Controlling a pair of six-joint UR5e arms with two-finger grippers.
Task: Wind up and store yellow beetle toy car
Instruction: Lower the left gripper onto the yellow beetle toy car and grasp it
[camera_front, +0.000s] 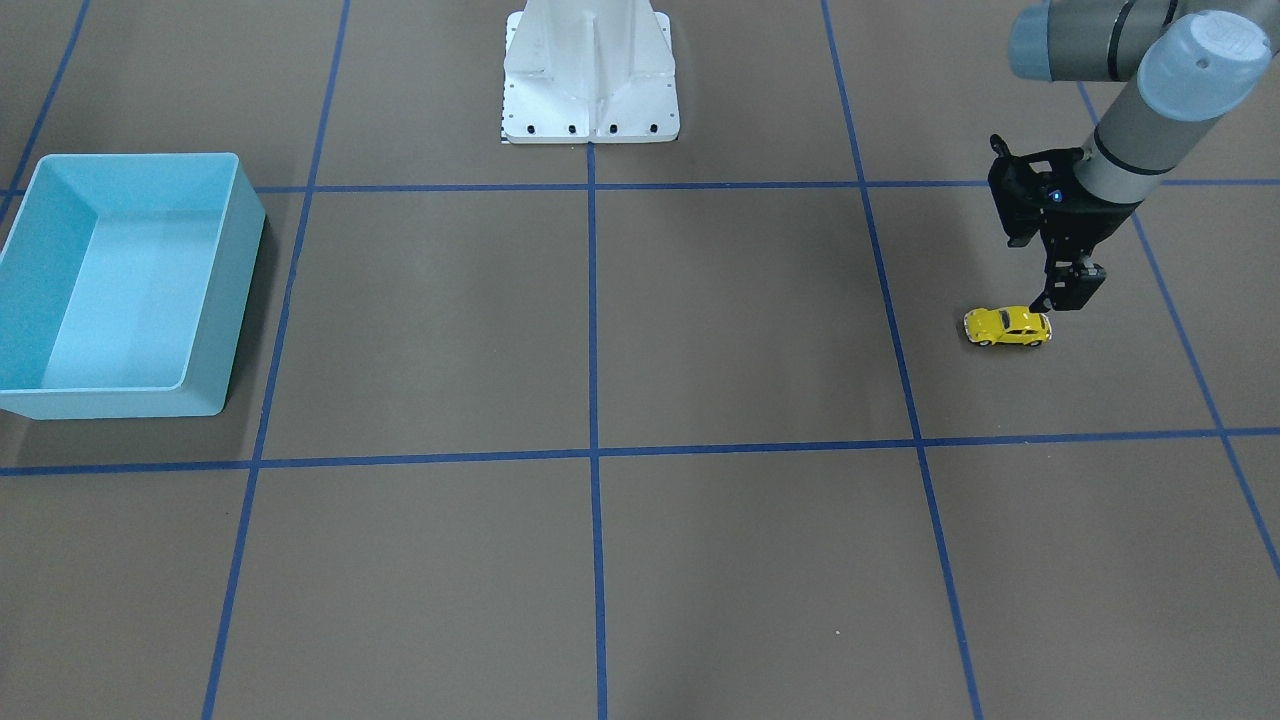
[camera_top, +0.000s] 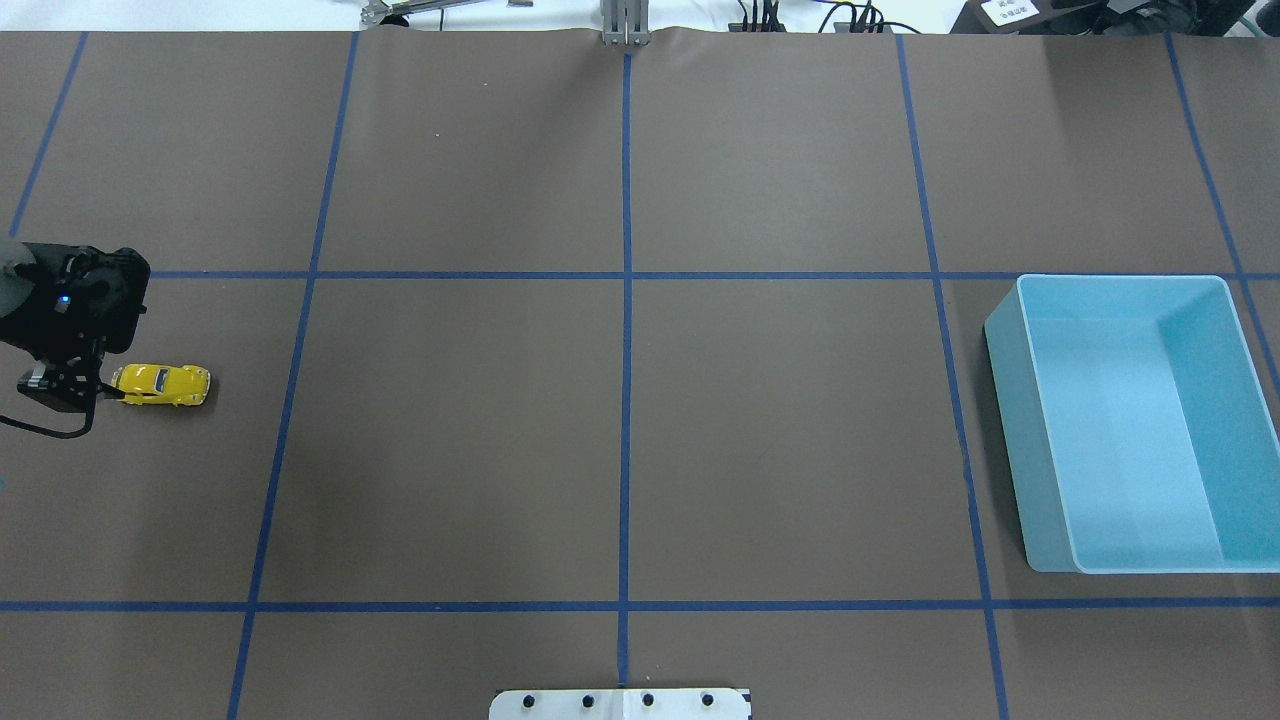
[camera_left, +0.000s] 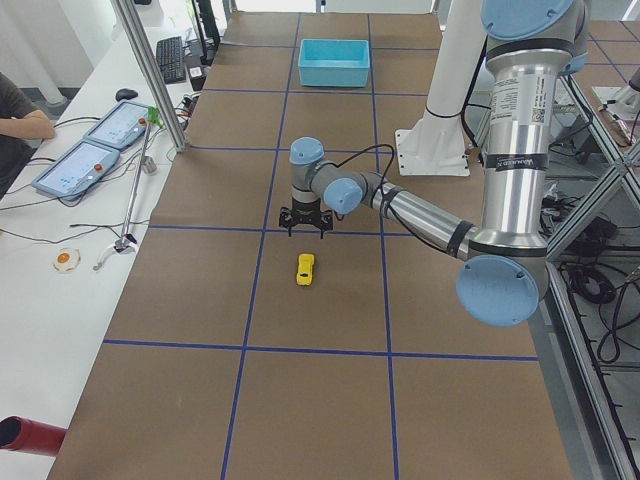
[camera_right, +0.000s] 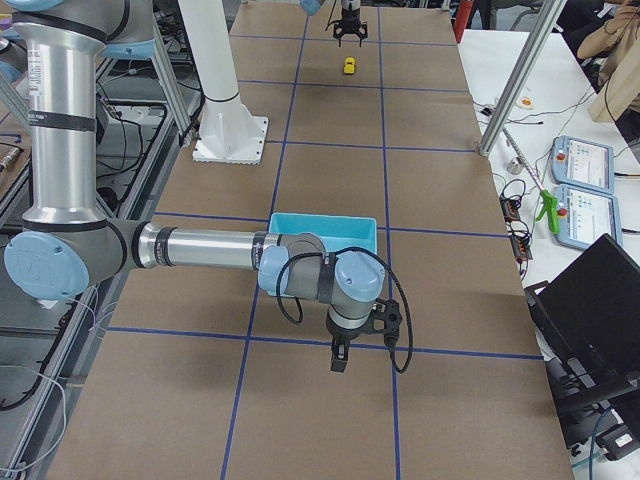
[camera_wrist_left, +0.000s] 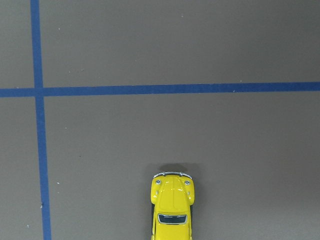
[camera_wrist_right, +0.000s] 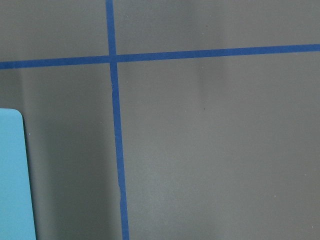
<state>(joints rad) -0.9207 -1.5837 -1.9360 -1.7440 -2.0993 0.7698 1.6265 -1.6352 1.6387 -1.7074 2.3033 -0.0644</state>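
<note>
Reading for writing first: spotting a white label (camera_top: 1008, 10) past the far edge of the worktop (camera_front: 750, 320) in the overhead view, its print too small to make out. Finding no lettering sharp enough to read on the arms or on the white mount base (camera_front: 590, 70).

Turning to containers: noting one blue bin (camera_front: 240, 300), rectangular and open-topped, standing upright on the robot's right side of the worktop, well apart from everything else and showing only its own pale floor and walls. Catching just a corner of that bin at the left edge of the right wrist view.

Locating the yellow beetle toy car (camera_front: 1008, 326) on the robot's left side of the worktop, resting on its wheels inside one square of the blue tape lines (camera_front: 592, 300), far from the bin. Seeing it lying lengthwise left to right in the overhead view, and at the bottom middle of the left wrist view, pale bumper and hood pointing up the frame, rear cut off by the lower edge.

Holding the left tool (camera_front: 1065, 300) well above the worktop, pointing down, over and beside one end of the car, jaws standing apart and gripping nothing; the fingertips clear of the car, not touching it.

Hanging the right tool (camera_right: 345, 352) above the worktop near the bin, pointing down, showing only in the right-hand side view, its jaws standing apart.
</note>
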